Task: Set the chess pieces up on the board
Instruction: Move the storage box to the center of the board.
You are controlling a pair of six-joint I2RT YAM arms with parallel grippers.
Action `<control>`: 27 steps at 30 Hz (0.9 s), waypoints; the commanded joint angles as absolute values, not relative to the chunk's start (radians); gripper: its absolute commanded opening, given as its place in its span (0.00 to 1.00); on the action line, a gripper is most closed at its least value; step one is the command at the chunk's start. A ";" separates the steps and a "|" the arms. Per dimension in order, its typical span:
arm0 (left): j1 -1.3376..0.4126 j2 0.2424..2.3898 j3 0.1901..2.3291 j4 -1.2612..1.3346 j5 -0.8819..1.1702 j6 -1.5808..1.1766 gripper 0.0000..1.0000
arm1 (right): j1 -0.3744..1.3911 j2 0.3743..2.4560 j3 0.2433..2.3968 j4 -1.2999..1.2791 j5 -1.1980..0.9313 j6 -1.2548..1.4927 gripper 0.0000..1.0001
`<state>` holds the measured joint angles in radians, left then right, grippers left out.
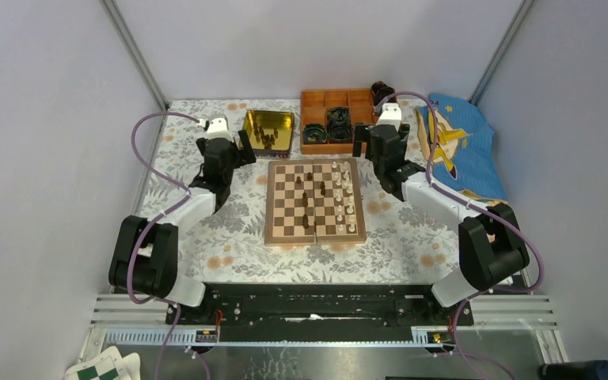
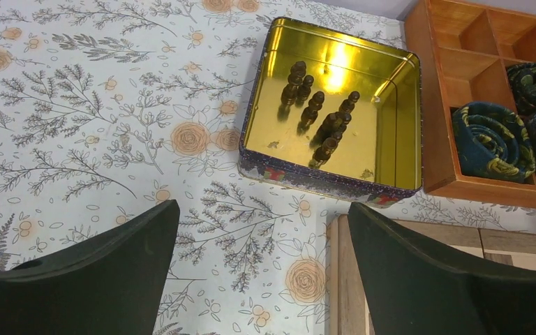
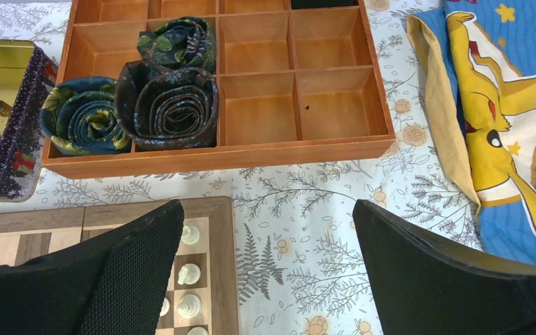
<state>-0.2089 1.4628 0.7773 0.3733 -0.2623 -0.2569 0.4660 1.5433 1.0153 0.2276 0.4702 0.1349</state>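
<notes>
Task partly done.
- Square wooden chessboard, light and dark checks (image 1: 285, 226): one, mid-table between arms.
- Pale cream chessmen (image 1: 348, 196): about sixteen, along board's right files.
- Dark brown chessmen (image 1: 307, 194): about five, scattered mid-board.
- Perhaps nine more dark ones (reflections confuse count) wait in shiny gold rectangular tray (image 2: 307, 178).
- Left gripper (image 2: 264, 209), right gripper (image 3: 269, 206): jaws apart, empty.
</notes>
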 commanded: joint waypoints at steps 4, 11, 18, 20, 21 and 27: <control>-0.213 1.517 0.837 0.375 -0.301 -0.262 0.99 | 0.482 1.511 1.012 0.276 0.567 0.110 1.00; -0.204 1.668 1.025 0.227 -0.336 -0.311 0.99 | 0.482 1.517 1.014 0.263 0.613 0.126 0.97; -0.174 1.810 1.196 0.103 -0.333 -0.383 0.79 | 0.482 1.575 1.087 0.226 0.640 0.124 0.94; -0.165 1.851 1.247 0.058 -0.338 -0.402 0.71 | 0.482 1.589 1.102 0.227 0.647 0.122 0.94; -0.162 1.874 1.270 0.039 -0.339 -0.411 0.70 | 0.482 1.596 1.108 0.227 0.647 0.122 0.94; -0.142 1.976 1.368 -0.040 -0.315 -0.423 0.69 | 0.482 1.637 1.147 0.223 0.652 0.121 0.94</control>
<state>-0.1547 1.9305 1.3090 0.0456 -0.3176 -0.4019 0.4713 1.6165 1.0832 0.2081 0.6151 0.1276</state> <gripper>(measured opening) 0.693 0.938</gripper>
